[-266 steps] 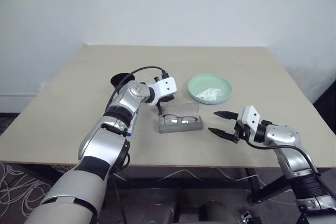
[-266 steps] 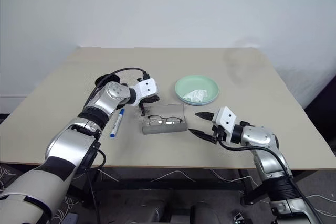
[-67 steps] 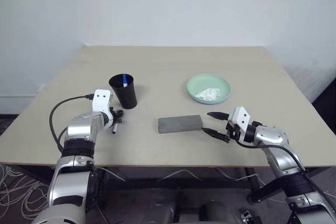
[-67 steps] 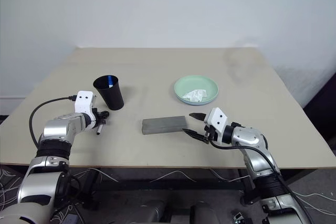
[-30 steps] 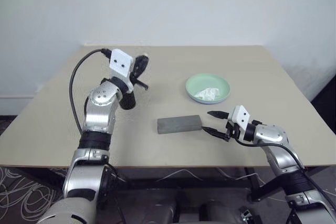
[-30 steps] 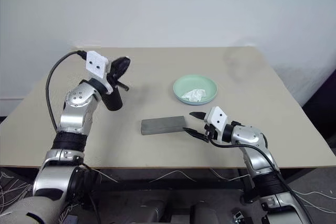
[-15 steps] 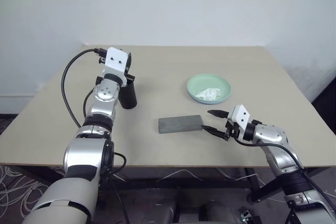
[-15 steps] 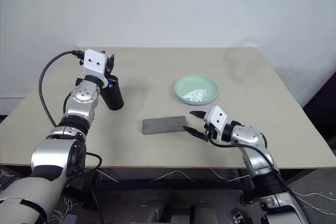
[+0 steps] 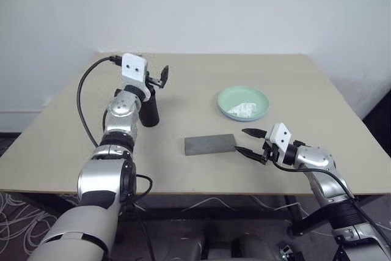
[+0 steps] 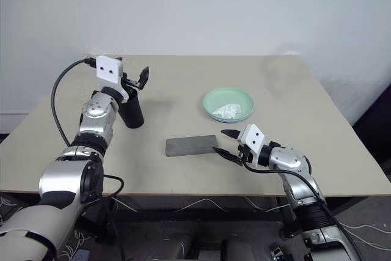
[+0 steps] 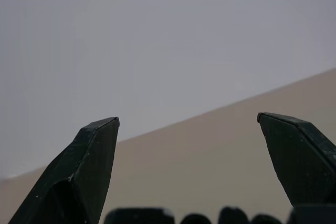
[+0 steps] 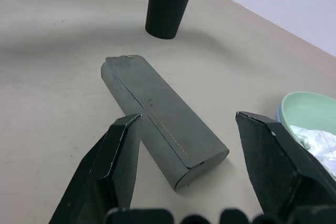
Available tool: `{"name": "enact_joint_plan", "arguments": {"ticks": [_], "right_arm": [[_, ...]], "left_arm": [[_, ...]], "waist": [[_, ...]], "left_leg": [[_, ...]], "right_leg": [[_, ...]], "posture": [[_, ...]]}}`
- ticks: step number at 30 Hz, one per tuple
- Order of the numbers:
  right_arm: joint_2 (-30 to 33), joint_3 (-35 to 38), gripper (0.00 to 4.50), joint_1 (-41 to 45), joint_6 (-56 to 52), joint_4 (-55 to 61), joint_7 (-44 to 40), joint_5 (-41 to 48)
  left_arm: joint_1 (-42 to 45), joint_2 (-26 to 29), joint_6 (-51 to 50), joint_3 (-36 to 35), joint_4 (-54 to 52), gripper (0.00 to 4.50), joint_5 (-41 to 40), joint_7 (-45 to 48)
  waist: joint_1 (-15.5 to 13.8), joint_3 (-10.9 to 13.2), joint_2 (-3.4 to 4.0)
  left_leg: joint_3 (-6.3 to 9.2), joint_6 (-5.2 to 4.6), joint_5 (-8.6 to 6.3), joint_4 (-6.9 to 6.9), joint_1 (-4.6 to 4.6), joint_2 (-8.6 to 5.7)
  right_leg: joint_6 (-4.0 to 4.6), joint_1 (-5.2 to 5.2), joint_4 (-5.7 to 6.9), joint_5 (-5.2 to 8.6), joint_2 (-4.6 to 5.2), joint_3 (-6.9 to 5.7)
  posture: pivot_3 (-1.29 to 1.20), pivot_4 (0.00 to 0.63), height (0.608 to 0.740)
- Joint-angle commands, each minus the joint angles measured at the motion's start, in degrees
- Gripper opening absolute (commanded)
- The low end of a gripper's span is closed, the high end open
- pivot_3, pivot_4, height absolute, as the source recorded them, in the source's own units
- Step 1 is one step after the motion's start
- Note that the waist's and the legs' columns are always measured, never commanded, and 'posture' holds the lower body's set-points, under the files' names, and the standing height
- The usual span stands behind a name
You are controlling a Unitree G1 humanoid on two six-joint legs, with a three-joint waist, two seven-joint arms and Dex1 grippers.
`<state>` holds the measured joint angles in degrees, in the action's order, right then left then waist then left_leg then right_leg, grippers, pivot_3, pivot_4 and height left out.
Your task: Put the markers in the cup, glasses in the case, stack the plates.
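Black cup (image 9: 148, 112) stands at the tabletop's (image 9: 201, 74) left, our left hand (image 10: 135, 79) above it, now spread wide and empty after being clenched a second ago. Centre, the closed grey case (image 9: 210, 144). Our right hand (image 9: 251, 142), unmoved, gapes beside it; the green plate (image 9: 244, 102) lies beyond.

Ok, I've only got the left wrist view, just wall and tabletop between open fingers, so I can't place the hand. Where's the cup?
Observer: Just below; the left gripper hovers open over the cup.
Operator: Is the case shut?
Observer: Yes, the case lies closed, the open right gripper at its end.
Operator: And the plate?
Observer: The mint plate holds a crumpled tissue.
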<state>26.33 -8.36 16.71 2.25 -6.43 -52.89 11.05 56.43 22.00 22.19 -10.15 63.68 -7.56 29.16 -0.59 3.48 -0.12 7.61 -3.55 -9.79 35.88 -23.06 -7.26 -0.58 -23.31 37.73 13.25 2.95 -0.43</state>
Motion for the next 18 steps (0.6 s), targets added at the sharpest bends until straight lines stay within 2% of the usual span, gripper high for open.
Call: {"name": "enact_joint_plan", "arguments": {"ticks": [1,5,8,12,18], "right_arm": [[0.86,1.52,3.10,1.07,0.49,1.34,-0.60,0.89],[0.75,1.34,3.10,1.97,0.50,0.14,-1.44,0.97],[0.71,1.30,3.10,2.85,0.61,-0.81,-2.19,1.01],[1.18,2.58,3.10,4.31,0.37,-1.91,-2.36,1.34],[4.61,6.86,3.10,3.40,0.14,-3.38,-2.41,2.76]], "left_arm": [[-5.69,1.20,-10.36,-1.54,-16.17,4.49,-9.62,14.68],[-20.87,6.37,-26.53,1.65,-41.42,4.49,-15.67,24.05],[-28.83,10.41,-32.99,3.64,-50.98,4.49,-14.79,25.21],[-35.06,13.04,-34.29,3.91,-54.79,4.49,-11.64,22.65],[-43.30,12.40,-32.46,1.93,-57.20,4.49,-8.81,15.89]], "waist": [[0.41,-0.01,0.02],[1.88,-0.02,0.04],[2.02,0.01,0.08],[1.53,0.07,0.22],[0.39,0.06,0.26]], "left_leg": [[0.00,-0.02,-0.01,0.00,0.01,0.01],[-0.11,-0.05,-0.04,-0.09,0.02,0.06],[-0.14,-0.05,-0.04,-0.13,0.12,0.09],[-0.14,-0.05,-0.04,-0.16,0.24,0.09],[-0.27,-0.05,-0.05,-0.19,0.22,0.09]], "right_leg": [[0.00,-0.01,0.00,0.00,0.00,0.01],[0.02,-0.08,0.02,0.00,-0.08,0.50],[0.05,-0.07,0.04,0.00,-0.13,0.65],[0.21,0.12,0.12,0.09,-0.11,0.74],[0.22,0.04,0.13,0.10,-0.05,0.85]], "posture": [[0.00,0.000,0.736],[0.00,0.000,0.736],[0.00,0.000,0.736],[0.00,0.000,0.736],[0.00,0.000,0.736]]}}
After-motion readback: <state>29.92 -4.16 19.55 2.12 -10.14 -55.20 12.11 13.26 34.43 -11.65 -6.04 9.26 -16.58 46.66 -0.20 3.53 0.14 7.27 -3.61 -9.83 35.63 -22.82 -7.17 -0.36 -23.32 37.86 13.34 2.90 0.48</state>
